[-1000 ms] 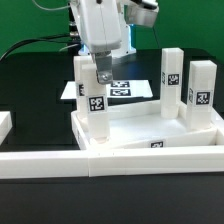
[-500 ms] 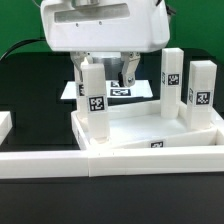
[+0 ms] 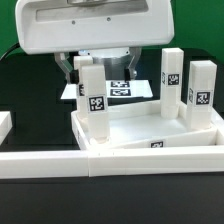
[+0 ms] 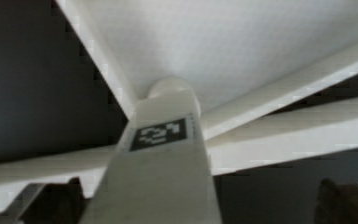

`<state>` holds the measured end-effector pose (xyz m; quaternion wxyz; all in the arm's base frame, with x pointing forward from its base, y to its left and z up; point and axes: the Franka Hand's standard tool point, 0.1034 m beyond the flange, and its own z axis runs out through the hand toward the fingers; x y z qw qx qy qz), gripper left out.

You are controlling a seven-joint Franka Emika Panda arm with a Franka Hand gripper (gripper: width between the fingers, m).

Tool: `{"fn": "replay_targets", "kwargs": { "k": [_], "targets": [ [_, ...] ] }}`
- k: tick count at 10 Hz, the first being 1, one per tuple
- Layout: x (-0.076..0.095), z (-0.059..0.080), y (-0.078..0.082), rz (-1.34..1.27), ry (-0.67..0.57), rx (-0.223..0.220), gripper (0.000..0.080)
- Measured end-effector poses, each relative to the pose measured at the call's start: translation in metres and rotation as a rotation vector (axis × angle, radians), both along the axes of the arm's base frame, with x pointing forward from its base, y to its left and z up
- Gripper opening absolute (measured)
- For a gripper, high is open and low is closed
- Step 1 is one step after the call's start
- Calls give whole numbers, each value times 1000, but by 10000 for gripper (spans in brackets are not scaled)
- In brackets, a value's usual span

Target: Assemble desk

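The desk top [image 3: 150, 131] is a white tray lying behind the front wall. Four white tagged legs stand upright in it: two at the exterior view's left and two at the right [image 3: 171, 80] [image 3: 203, 95]. My gripper [image 3: 98, 70] hangs over the front left leg, open, with one finger [image 3: 68, 68] on each side of the leg's top. In the wrist view this leg [image 4: 158, 150] rises between the dark fingertips [image 4: 51, 200] with a gap on both sides. The gripper [image 4: 197, 205] holds nothing.
A long low white border wall [image 3: 110, 161] runs along the front. The marker board [image 3: 120, 88] lies flat behind the tray. A white block [image 3: 4, 125] sits at the exterior view's left edge. Black cables trail at the back left.
The fingers have spread apart and let go of the front left leg. The hand has stayed at the same height and now fills the top of the exterior view. The leg stays upright.
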<state>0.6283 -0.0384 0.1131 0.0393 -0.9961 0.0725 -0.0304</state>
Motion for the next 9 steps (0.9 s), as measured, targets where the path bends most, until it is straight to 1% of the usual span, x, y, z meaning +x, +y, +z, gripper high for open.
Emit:
{"fn": "replay_targets", "kwargs": {
  "k": [1, 2, 3, 4, 5, 6, 9],
  "targets": [
    [0, 0, -1, -35, 2, 2, 649],
    [0, 0, -1, -37, 2, 2, 537],
    [0, 0, -1, -69, 5, 5, 537],
    [0, 0, -1, -139, 9, 8, 337],
    [-1, 0, -4, -226, 16, 12, 296],
    [-1, -1, -4, -309, 23, 17, 296],
    [-1, -2, -3, -728, 56, 53, 294]
  ]
}}
